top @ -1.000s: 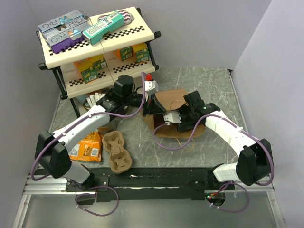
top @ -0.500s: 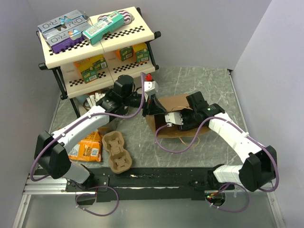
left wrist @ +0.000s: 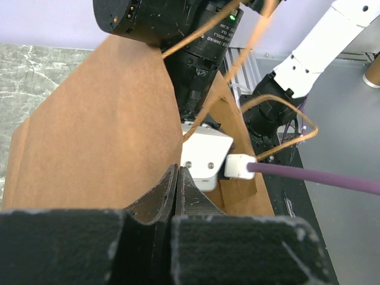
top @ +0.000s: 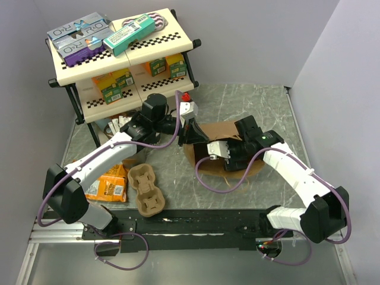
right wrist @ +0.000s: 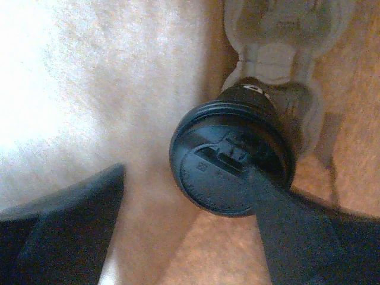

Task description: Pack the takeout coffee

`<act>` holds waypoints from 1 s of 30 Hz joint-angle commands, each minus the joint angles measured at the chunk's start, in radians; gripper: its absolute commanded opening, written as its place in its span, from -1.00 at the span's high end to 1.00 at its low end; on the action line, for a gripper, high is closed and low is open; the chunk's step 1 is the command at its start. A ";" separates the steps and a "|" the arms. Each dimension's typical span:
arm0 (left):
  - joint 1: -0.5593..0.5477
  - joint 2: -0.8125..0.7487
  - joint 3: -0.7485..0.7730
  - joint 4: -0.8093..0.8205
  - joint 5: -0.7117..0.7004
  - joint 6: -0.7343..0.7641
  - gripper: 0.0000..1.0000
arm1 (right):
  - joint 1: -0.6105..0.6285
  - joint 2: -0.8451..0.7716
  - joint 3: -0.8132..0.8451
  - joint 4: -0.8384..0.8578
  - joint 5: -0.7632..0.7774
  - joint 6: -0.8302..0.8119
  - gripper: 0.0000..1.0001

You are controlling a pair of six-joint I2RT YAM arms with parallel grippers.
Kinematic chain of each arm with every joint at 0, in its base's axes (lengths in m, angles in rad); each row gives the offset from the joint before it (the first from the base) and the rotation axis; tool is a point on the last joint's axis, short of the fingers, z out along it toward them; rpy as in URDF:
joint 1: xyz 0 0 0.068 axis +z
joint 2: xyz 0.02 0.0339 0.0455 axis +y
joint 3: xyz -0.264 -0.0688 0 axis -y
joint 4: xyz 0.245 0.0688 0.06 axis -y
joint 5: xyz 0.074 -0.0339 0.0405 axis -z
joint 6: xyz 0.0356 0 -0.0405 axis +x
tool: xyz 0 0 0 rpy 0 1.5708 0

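Inside, the right gripper (right wrist: 187,178) is seen w/ jaws spread wide & nothing clamped: one finger is kept well left of the takeout coffee (right wrist: 231,157), the other is overlapped w/ the lid's lower right edge, contact uncertain. The cup, black lid toward the cam, is found within the brown paper bag (top: 222,127), against a pale moulded shape (right wrist: 279,35); upright or tipped can't be told. The left gripper (left wrist: 178,184) is shut tight on the bag's mouth edge, so the opening is held up. Insertion is judged mostly done. Left, prob.: the right arm is to be drawn out w/o the cup being knocked, then the bag released. A pulp cup carrier (top: 145,190) is seen on the table (top: 261,101), outside the bag.
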 commanded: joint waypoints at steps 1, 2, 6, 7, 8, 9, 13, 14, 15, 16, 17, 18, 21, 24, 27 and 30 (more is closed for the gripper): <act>-0.010 -0.035 0.012 0.033 0.051 0.005 0.99 | -0.009 -0.042 0.013 -0.044 -0.038 -0.042 -0.99; -0.010 -0.035 0.012 0.031 0.050 0.008 0.99 | -0.011 -0.044 0.005 -0.050 -0.034 -0.071 -1.00; -0.010 -0.035 0.011 0.039 0.053 0.004 0.99 | -0.014 -0.023 0.007 -0.076 -0.012 -0.085 -1.00; -0.010 -0.033 0.011 0.040 0.053 0.002 0.99 | -0.014 -0.015 0.007 -0.073 -0.008 -0.083 -1.00; -0.010 -0.032 0.011 0.043 0.053 -0.001 0.99 | -0.012 -0.010 0.005 -0.065 -0.005 -0.090 -1.00; -0.010 -0.030 0.008 0.048 0.056 -0.005 0.99 | -0.014 0.002 0.001 -0.056 -0.003 -0.094 -1.00; -0.010 -0.024 0.012 0.054 0.061 -0.019 0.99 | -0.003 0.025 -0.041 0.069 0.066 -0.102 -1.00; -0.009 -0.025 0.012 0.053 0.059 -0.015 0.99 | -0.001 0.025 -0.045 0.086 0.065 -0.111 -1.00; -0.010 -0.025 0.017 0.042 0.057 -0.010 0.99 | -0.003 0.021 -0.038 0.097 0.037 -0.111 -1.00; -0.010 -0.025 0.017 0.036 0.056 -0.004 0.99 | -0.004 0.019 -0.029 0.094 0.023 -0.110 -1.00; -0.009 -0.025 0.018 0.031 0.057 -0.001 0.99 | -0.004 0.016 -0.018 0.082 0.011 -0.110 -1.00; -0.007 -0.028 0.018 0.030 0.054 0.001 0.99 | -0.006 0.016 0.007 0.049 -0.015 -0.111 -0.99; -0.003 -0.030 0.014 0.042 0.057 -0.004 0.99 | -0.004 0.030 0.039 0.010 -0.023 -0.099 -0.99; 0.000 -0.029 0.011 0.050 0.059 -0.007 0.99 | -0.006 0.056 0.041 -0.004 -0.014 -0.094 -1.00; 0.000 -0.025 0.014 0.045 0.061 -0.002 0.99 | -0.004 0.099 0.050 -0.027 -0.014 -0.091 -1.00; 0.002 -0.028 0.015 0.037 0.061 0.002 0.99 | -0.006 0.137 0.062 -0.030 -0.020 -0.080 -0.93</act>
